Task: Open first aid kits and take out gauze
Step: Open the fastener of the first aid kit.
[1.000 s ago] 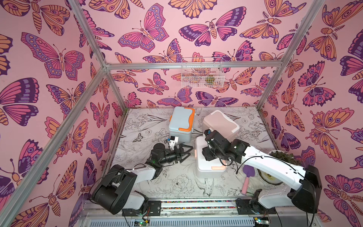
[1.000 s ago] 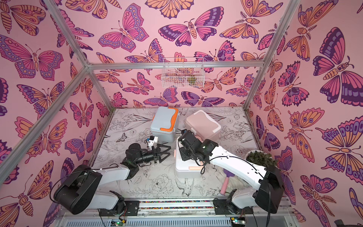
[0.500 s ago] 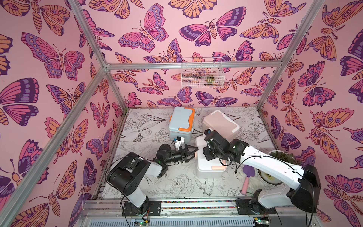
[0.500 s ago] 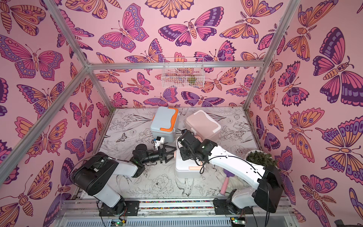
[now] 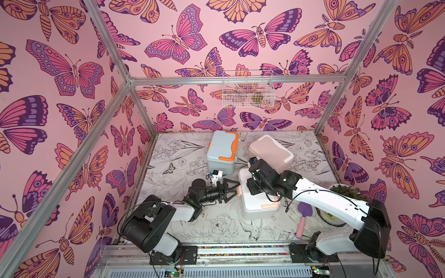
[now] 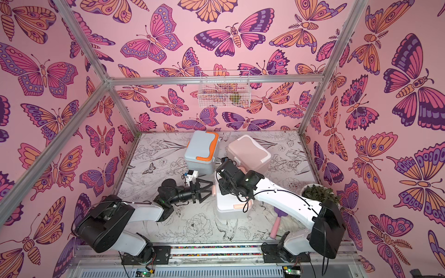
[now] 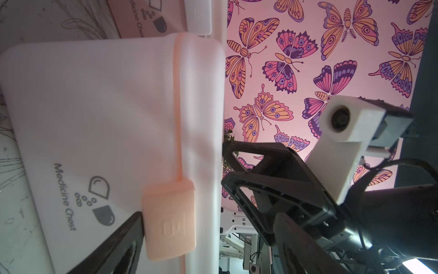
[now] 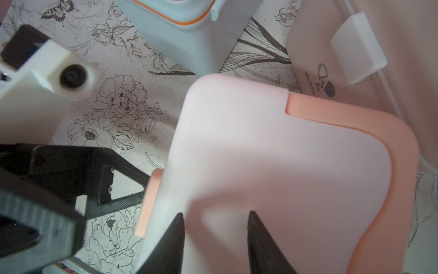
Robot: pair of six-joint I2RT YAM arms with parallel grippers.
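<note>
Latch work on the white first aid kit (image 5: 255,204), sitting shut at the front middle of the tabletop (image 5: 183,154). Its peach latch (image 7: 169,221), on the side nearer the left arm, is being faced by the left gripper (image 5: 237,190), fingers spread wide and empty, one tip just beside the latch. The right gripper (image 8: 216,225), fingers partly apart and empty, is being held over the lid. The blue kit (image 5: 222,149) and pink kit (image 5: 271,151) are standing shut behind it. No gauze is being shown.

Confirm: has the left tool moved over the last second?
Yes. The left tool has advanced toward the white kit, which has turned slightly; its open jaws now reach the kit's peach latch.
</note>
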